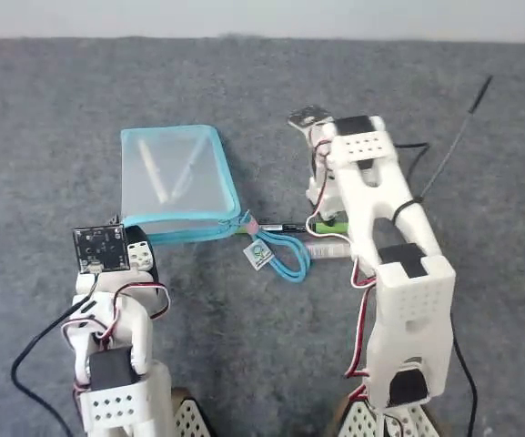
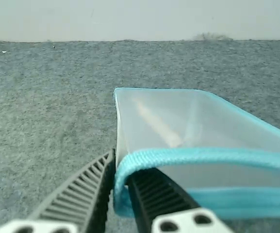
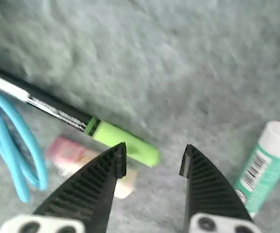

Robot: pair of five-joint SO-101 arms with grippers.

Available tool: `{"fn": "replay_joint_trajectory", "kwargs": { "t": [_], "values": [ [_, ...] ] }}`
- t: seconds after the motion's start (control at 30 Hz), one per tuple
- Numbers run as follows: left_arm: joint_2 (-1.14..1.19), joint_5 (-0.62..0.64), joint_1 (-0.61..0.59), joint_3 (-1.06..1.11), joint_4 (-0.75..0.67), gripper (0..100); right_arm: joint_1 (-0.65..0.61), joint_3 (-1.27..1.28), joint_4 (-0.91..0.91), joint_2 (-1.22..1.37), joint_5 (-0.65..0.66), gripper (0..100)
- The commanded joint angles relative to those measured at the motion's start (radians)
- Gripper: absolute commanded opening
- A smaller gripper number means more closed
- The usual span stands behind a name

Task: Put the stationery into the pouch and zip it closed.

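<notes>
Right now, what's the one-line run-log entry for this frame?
left pincer: shut on pouch | right pincer: open above green-capped pen | pouch: unzipped

The green pen (image 3: 106,133) juts between our right hand's (image 3: 153,148) spread fingers, with the glue stick (image 3: 263,167) just outside. We have room over the tabletop (image 3: 178,73) beyond.

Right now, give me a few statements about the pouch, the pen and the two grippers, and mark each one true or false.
1. The left gripper is clamped on the teal edge of the pouch. True.
2. The right gripper is shut on the green-capped pen. False: it is open above the pen, which lies on the carpet.
3. The pouch is empty. False: a pale stick shows through its wall.
4. A blue cord loop lies on the carpet beside the pouch's zip end. True.
</notes>
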Motion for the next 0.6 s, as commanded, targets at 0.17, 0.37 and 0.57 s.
{"fn": "replay_joint_trajectory", "kwargs": {
  "t": [0.17, 0.37, 0.57],
  "values": [
    [-0.025, 0.006, 0.006, -0.081, -0.006, 1, 0.104, 0.052, 0.041, -0.415, 0.057, 19.4],
    [-0.025, 0.006, 0.006, -0.081, -0.008, 1, 0.082, 0.534, -0.145, -0.737, 0.292, 19.4],
    [-0.025, 0.006, 0.008, -0.079, -0.008, 1, 0.002, 0.947, -0.305, -0.981, 0.5, 19.9]
  ]
}}
